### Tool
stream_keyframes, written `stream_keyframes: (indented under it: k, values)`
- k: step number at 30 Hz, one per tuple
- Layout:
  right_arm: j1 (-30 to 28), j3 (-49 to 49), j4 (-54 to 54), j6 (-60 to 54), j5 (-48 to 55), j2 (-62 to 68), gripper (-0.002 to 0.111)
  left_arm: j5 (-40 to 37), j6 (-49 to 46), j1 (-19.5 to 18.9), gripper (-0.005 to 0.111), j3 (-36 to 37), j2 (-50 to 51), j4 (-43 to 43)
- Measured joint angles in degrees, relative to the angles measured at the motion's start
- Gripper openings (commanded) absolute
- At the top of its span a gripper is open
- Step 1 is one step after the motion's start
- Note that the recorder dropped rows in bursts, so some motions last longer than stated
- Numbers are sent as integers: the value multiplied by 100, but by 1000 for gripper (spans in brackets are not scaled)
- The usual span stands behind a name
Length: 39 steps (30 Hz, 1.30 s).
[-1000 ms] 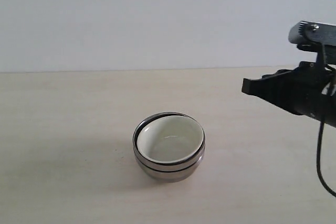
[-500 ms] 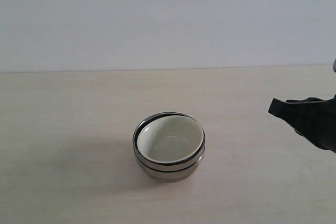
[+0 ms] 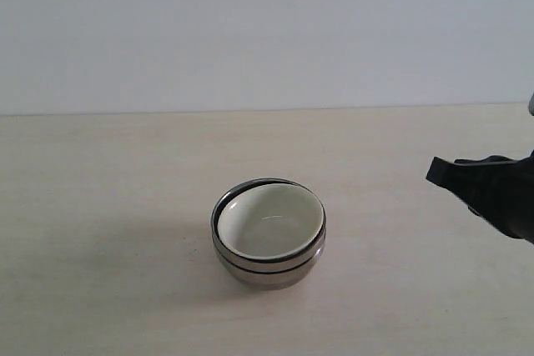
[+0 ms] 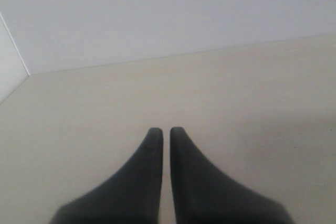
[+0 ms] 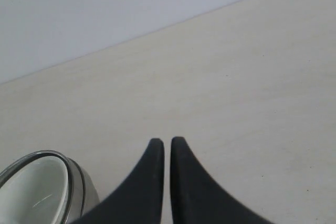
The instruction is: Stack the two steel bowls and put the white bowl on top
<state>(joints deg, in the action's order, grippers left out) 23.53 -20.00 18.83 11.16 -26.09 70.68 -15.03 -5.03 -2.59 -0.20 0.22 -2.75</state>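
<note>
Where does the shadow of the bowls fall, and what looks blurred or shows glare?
Exterior view: even, soft light; a faint shadow lies on the table left of the steel bowls; a small glare sits inside the white bowl. Left wrist view: the left gripper is dark and blurred. Right wrist view: the right gripper likewise.

On my wrist feeds the left gripper [image 4: 166,130] and right gripper [image 5: 166,142] look alike: two matte black fingers [image 4: 147,171], broad at the base, curving to narrow rounded tips.
</note>
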Motion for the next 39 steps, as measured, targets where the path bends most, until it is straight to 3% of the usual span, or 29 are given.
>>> stream_keyframes:
  k: [16, 22, 28, 32, 39]
  values:
    - [0, 0, 0, -27, 121, -173, 0, 0, 0, 0, 4, 0, 0, 0]
    - [-54, 317, 11, -1843, 1000, -2387, 0, 0, 0, 0, 4, 0, 0, 0]
    - [-225, 1916, 488, -1881, 841, -4736, 0, 0, 0, 0, 4, 0, 0, 0]
    - [-411, 1969, 512, -2554, 1210, -5937, 0, 0, 0, 0, 4, 0, 0, 0]
    - [-927, 1971, 793, -2679, 1973, -6716, 0, 0, 0, 0, 4, 0, 0, 0]
